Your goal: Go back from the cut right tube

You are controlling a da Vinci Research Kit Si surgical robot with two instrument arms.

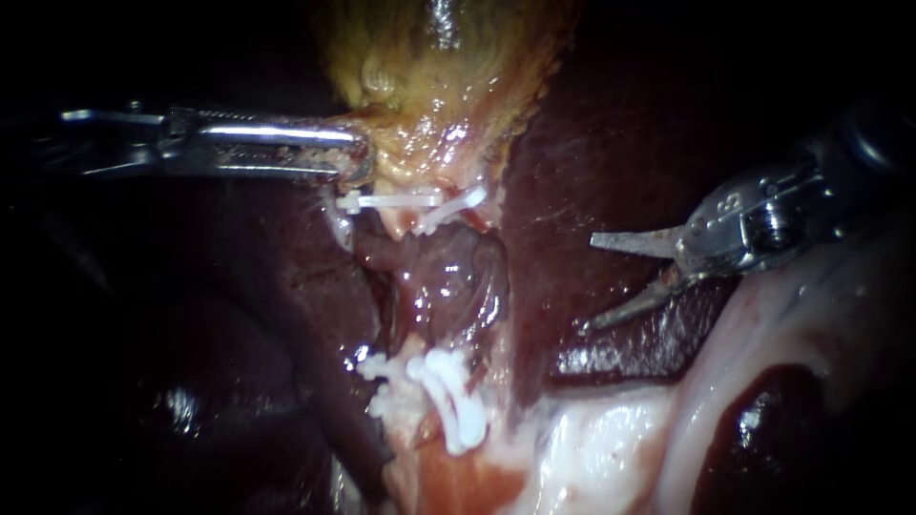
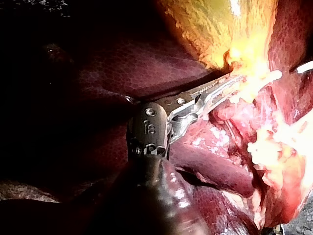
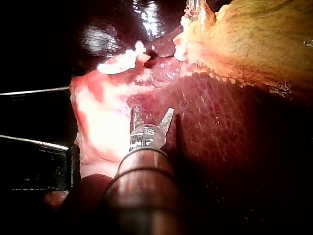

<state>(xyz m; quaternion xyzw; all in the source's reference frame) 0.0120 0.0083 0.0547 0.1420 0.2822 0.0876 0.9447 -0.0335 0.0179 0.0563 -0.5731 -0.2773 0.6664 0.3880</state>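
Mid-right, our right instrument's hand [image 1: 588, 282] gapes empty, its blade tips liable to score the liver [image 1: 563, 143] on withdrawal, while upper left our left instrument's hand [image 1: 355, 157] clamps the gallbladder [image 1: 429, 67].

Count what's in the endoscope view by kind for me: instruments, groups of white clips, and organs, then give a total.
Instruments: 2, left instrument and right instrument
White clip groups: 2, upper clips and lower clips
Organs: 2, gallbladder and liver
Total: 6

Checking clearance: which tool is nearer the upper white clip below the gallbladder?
Left. The left tool grips the gallbladder just above the clip; the right tool hangs open, well apart over the liver.
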